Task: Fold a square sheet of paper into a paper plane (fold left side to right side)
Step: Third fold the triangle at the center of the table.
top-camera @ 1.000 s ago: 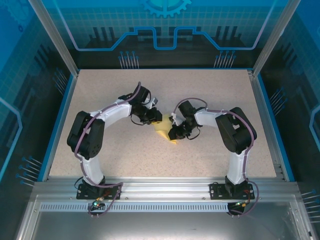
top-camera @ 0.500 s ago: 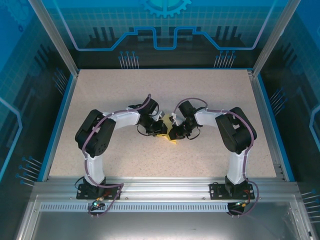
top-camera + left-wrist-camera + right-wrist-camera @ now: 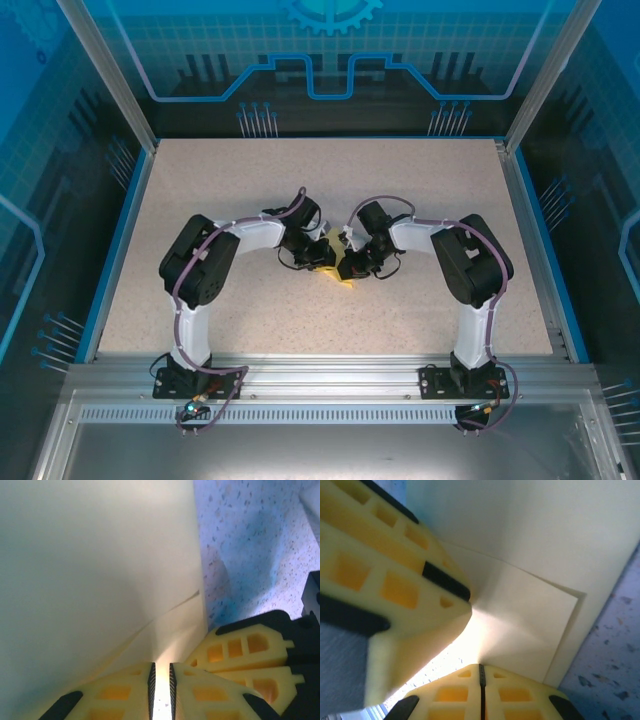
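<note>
Tabletop [image 3: 250, 180]: yellow paper [image 3: 100, 555] nipped by R pincer [image 3: 481, 667].

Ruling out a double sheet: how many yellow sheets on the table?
1. The sheet lies on the table where the left gripper and right gripper meet, and they hide most of it. A second stuck to it could be hidden.

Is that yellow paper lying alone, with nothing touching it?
No, the right gripper is pinching the sheet of paper between its fingertips.

A speckled beige table [image 3: 200, 180] is bordered by a blue rim [image 3: 117, 250]. It is enclosed by aluminium posts [image 3: 104, 70] and blue-printed panels [image 3: 330, 60].
</note>
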Available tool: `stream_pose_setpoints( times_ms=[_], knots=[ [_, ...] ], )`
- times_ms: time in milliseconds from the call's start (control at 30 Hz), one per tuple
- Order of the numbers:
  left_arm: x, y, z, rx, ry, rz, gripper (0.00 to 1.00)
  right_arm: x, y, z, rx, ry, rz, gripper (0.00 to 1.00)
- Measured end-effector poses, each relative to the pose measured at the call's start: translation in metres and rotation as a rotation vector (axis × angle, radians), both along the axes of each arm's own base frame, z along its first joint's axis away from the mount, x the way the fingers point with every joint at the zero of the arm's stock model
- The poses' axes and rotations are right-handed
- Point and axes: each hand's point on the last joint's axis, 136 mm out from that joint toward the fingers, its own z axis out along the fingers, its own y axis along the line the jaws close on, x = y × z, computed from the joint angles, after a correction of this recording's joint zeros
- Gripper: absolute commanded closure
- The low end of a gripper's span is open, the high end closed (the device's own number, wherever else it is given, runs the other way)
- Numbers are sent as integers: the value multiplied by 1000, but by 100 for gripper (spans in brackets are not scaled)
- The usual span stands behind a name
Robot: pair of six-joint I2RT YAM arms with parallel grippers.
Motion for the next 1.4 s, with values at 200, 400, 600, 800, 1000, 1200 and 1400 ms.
stream_pose_setpoints(
  times_ms=[200,400,600,800,1000,1200,1400],
  knots=[
    [1,3,-4,6,5,4,82,0,0,0,0,1,-1,93],
    [2,7,-6,6,-7,-3,84,0,-1,0,-1,1,-1,93],
    [8,19,-6,-10,-39,-2,84,0,-1,0,-2,3,-1,93],
    [29,52,-2,56,-102,55,83,0,-1,0,-1,3,-1,93],
    [33,64,29,56,-181,86,82,0,-1,0,-1,3,-2,93],
    [7,29,51,-5,-220,-6,82,0,-1,0,-1,3,-2,93],
    [-12,6,28,-15,-160,-60,82,0,-1,0,-1,3,-2,93]
  ],
)
